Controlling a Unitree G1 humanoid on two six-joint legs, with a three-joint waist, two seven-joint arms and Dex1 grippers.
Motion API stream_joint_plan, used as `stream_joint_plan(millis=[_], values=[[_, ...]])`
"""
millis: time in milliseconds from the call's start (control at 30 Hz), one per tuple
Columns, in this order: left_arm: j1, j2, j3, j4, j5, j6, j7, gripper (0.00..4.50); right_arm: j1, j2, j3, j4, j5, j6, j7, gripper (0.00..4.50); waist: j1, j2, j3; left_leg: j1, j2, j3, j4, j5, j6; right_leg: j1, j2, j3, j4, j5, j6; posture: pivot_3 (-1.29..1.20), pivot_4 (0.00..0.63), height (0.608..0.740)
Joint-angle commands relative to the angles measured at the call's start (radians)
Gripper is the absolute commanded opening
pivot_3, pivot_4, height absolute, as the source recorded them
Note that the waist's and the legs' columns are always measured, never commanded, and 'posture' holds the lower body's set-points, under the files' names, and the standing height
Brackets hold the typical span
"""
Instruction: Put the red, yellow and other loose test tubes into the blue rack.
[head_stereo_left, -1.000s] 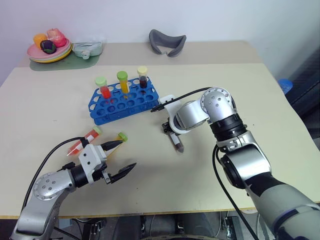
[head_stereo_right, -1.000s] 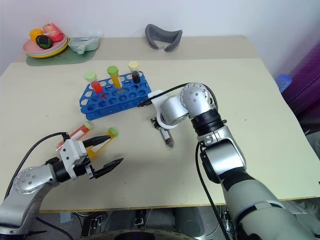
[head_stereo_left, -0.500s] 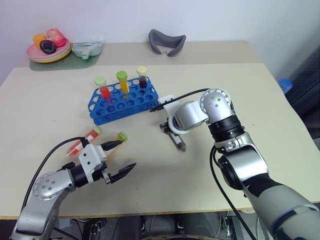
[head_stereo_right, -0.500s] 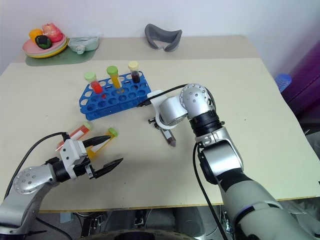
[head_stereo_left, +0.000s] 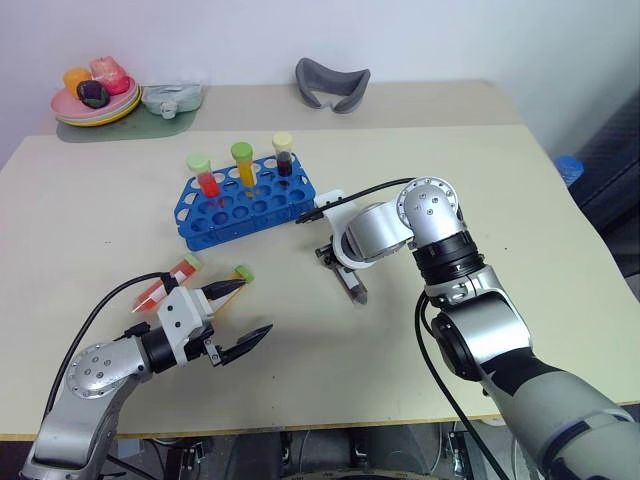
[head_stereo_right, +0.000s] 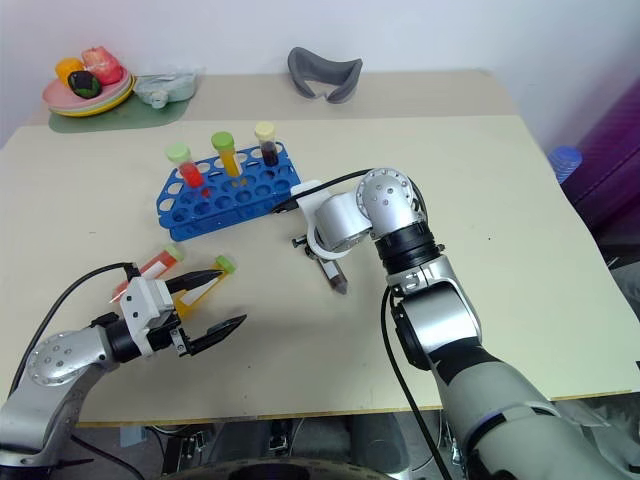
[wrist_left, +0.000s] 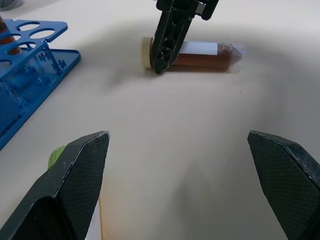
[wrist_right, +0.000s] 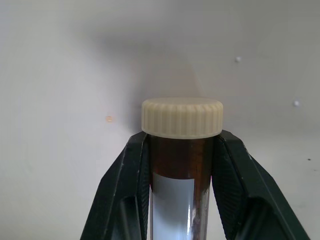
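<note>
On the table (head_stereo_left: 520, 180), the right gripper (head_stereo_left: 345, 277) is closed on the brown tube (wrist_left: 200, 55), probably lying flat; lift straight, then tilt upright toward the blue rack (head_stereo_left: 250, 205). The left gripper (head_stereo_left: 238, 318) is wide open, holding nothing.

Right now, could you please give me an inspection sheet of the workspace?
Surface: beige table, no spills seen.
Job's things: blue rack holds three capped tubes; brown tube lies on the table; red tube and yellow tube lie loose near the left gripper.
Clutter: plate of toy food, grey curved object at the far edge.
Grippers: left gripper open, holding nothing; right gripper shut on the brown tube just below its cap.
Cables: black cables along both arms.
Surroundings: white wall behind; blue object beyond the right edge.
</note>
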Motion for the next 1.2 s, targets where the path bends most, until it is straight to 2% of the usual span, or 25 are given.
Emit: stream_joint_plan(millis=[33, 133, 233, 333, 467, 567, 733, 967, 1200], values=[[-0.006, -0.005, 0.012, -0.014, 0.003, -0.023, 0.018, 4.5, -0.018, -0.012, -0.011, -0.162, -0.077, -0.003, 0.082, 1.6, 0.001, 0.001, 0.001, 0.0, 0.0, 0.0, 0.0, 0.0, 0.0, 0.0, 0.0, 0.0, 0.0, 0.0, 0.0, 0.0, 0.15, 0.735], [-0.016, -0.025, 0.059, -0.021, -0.028, -0.005, 0.063, 4.5, -0.01, -0.033, -0.034, -0.34, -0.138, -0.08, 0.259, 1.6, 0.003, 0.002, 0.001, -0.002, 0.0, 0.0, 0.0, 0.0, 0.0, -0.002, 0.0, 0.0, 0.0, 0.0, 0.0, 0.0, 0.15, 0.735], [-0.033, -0.052, 0.138, -0.023, -0.091, 0.024, 0.123, 4.5, 0.027, -0.082, -0.053, -0.501, -0.192, -0.214, 0.509, 1.6, 0.003, 0.001, 0.001, -0.002, 0.0, -0.001, -0.001, 0.0, 0.001, -0.002, 0.0, 0.0, -0.001, 0.0, 0.0, 0.0, 0.15, 0.735], [-0.049, -0.07, 0.201, -0.012, -0.129, 0.041, 0.166, 4.5, 0.054, -0.208, 0.072, -0.657, -0.393, -0.443, 0.837, 1.6, 0.006, 0.001, 0.001, -0.002, 0.0, -0.001, 0.0, -0.001, 0.001, -0.001, 0.0, 0.0, -0.001, 0.0, 0.0, 0.0, 0.15, 0.735], [-0.072, -0.074, 0.217, -0.007, -0.147, 0.062, 0.19, 4.5, 0.119, -0.236, 0.185, -0.642, -0.694, -0.808, 1.058, 1.6, 0.002, 0.001, 0.001, -0.001, -0.001, -0.001, -0.001, -0.001, 0.002, -0.001, 0.0, 0.0, -0.002, 0.0, 0.0, 0.0, 0.15, 0.735], [-0.113, -0.093, 0.197, -0.017, -0.15, 0.083, 0.226, 4.5, 0.159, -0.153, 0.203, -0.485, -0.873, -1.065, 1.109, 1.6, 0.001, 0.0, 0.001, -0.001, 0.0, -0.001, 0.0, -0.001, 0.001, -0.001, 0.001, 0.0, -0.001, 0.0, 0.0, 0.0, 0.15, 0.735], [-0.14, -0.125, 0.174, -0.038, -0.138, 0.11, 0.277, 4.5, 0.156, 0.027, 0.097, -0.226, -0.971, -1.389, 1.19, 1.6, 0.003, 0.0, 0.001, -0.001, 0.0, 0.0, 0.0, 0.003, -0.006, -0.001, 0.001, 0.0, 0.0, 0.0, 0.0, 0.0, 0.15, 0.735], [-0.123, -0.146, 0.17, -0.067, -0.125, 0.113, 0.328, 4.5, 0.141, 0.182, 0.004, 0.065, -1.065, -1.676, 1.248, 1.6, 0.002, 0.0, 0.001, 0.0, 0.0, 0.0, 0.0, 0.004, -0.007, 0.0, 0.001, 0.0, 0.0, 0.0, 0.0, 0.0, 0.15, 0.735], [-0.123, -0.175, 0.187, -0.076, -0.128, 0.102, 0.372, 4.5, 0.139, 0.246, -0.061, 0.252, -1.131, -1.871, 1.278, 1.6, 0.003, 0.0, 0.001, 0.0, 0.0, 0.0, 0.0, 0.004, -0.007, 0.0, 0.002, 0.0, 0.0, 0.0, 0.0, 0.0, 0.15, 0.735]])
